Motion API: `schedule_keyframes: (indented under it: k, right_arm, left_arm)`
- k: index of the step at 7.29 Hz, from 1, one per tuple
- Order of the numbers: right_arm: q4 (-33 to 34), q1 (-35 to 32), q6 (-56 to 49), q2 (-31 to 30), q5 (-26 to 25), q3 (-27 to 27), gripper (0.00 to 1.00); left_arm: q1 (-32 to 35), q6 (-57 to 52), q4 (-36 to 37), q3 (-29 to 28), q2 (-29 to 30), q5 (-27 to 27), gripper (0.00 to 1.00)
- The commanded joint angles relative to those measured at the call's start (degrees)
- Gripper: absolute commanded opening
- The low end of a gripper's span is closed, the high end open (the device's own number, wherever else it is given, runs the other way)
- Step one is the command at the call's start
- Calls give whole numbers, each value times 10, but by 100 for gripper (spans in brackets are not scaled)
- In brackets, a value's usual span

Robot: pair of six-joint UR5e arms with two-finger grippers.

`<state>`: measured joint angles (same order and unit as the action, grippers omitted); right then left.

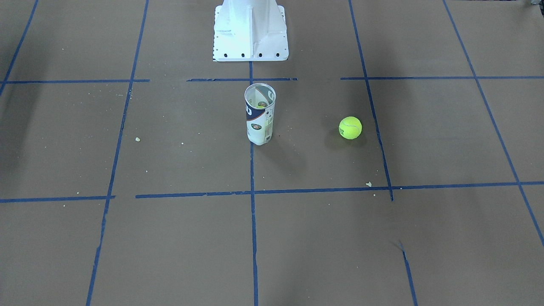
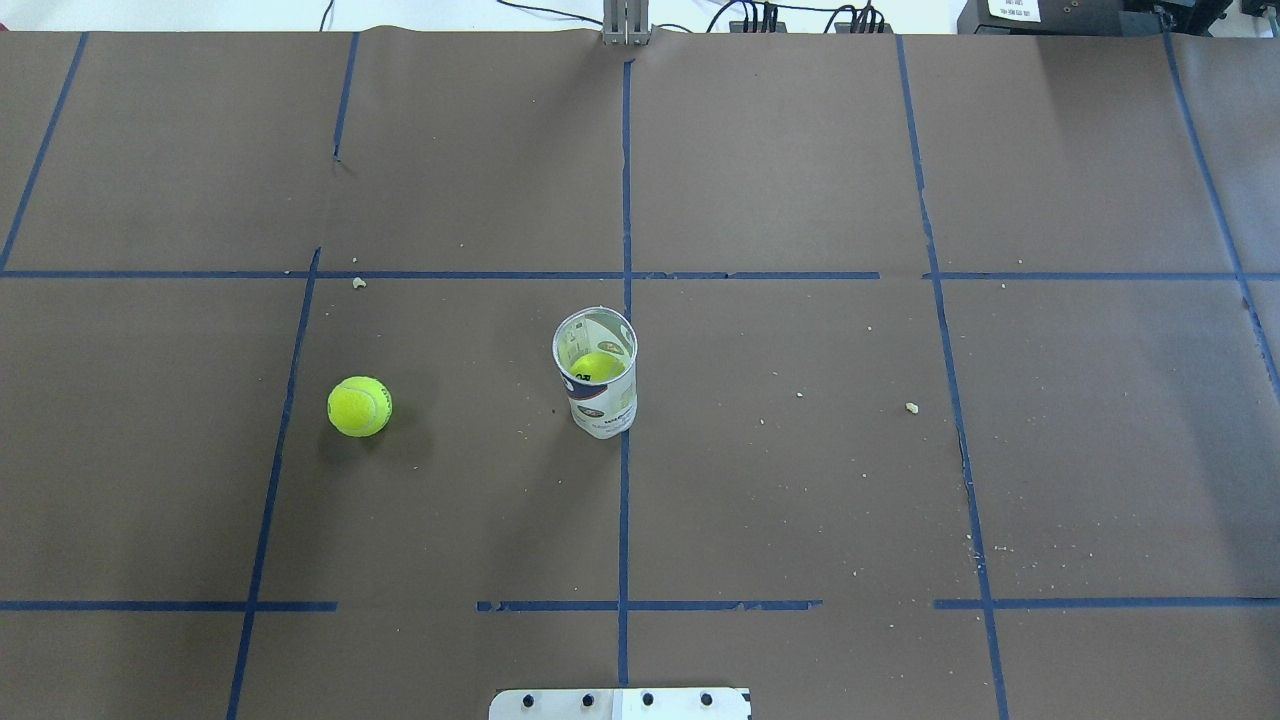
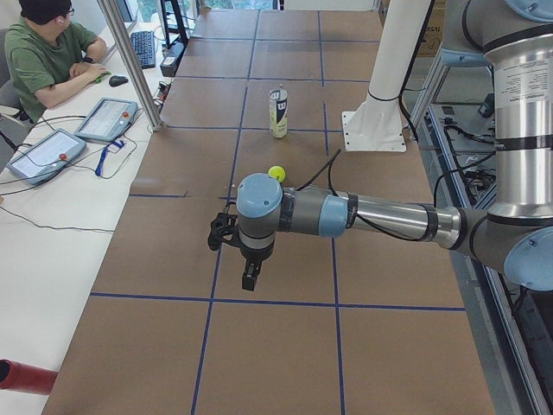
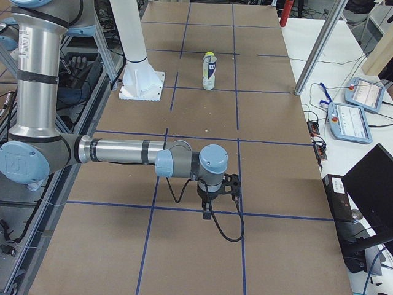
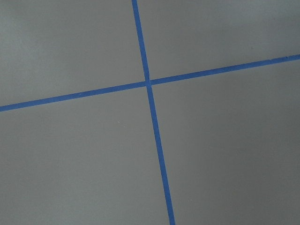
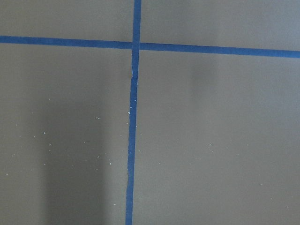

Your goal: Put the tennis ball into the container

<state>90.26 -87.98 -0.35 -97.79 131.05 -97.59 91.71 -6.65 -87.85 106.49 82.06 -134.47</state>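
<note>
The loose tennis ball [image 1: 350,127] [image 2: 359,406] lies on the brown table, on the robot's left of the container [image 1: 259,114] [image 2: 598,375]. The container is a clear tube with a white and navy label; it stands upright near the table's centre with a second yellow-green ball [image 2: 596,366] inside. The left gripper [image 3: 249,275] hangs over the table well short of the ball [image 3: 276,173]. The right gripper [image 4: 207,209] hangs far from the container [image 4: 210,70]. Both show only in the side views, so I cannot tell whether they are open or shut. The wrist views show only paper and blue tape.
The white metal pedestal [image 1: 250,42] [image 2: 620,703] stands at the robot's side of the table, behind the tube. Blue tape lines grid the brown paper. An operator [image 3: 47,52] sits at a side table with tablets [image 3: 105,119]. Small crumbs dot the surface.
</note>
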Motion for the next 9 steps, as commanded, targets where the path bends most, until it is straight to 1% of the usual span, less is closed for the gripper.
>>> schedule_keyframes:
  k: [1, 2, 3, 6, 7, 8, 9]
  right_arm:
    - [0, 0, 0, 1, 0, 0, 100]
    - [0, 0, 0, 0, 0, 0, 100]
    - [0, 0, 0, 0, 0, 0, 100]
    - [0, 0, 0, 1, 0, 0, 100]
    - [0, 0, 0, 0, 0, 0, 100]
    - [0, 0, 0, 0, 0, 0, 100]
    - [0, 0, 0, 0, 0, 0, 100]
  left_arm:
    - [0, 5, -2, -2, 16, 3, 100]
    - [0, 6, -4, -7, 47, 2, 100]
    - [0, 5, -4, -9, 63, 4, 100]
    - [0, 3, -6, -8, 66, 1, 100]
    - [-1, 10, -14, 12, 75, 3, 100]
    - [-17, 53, -17, 14, 79, 1, 100]
    - [-49, 100, -17, 30, 81, 3, 100]
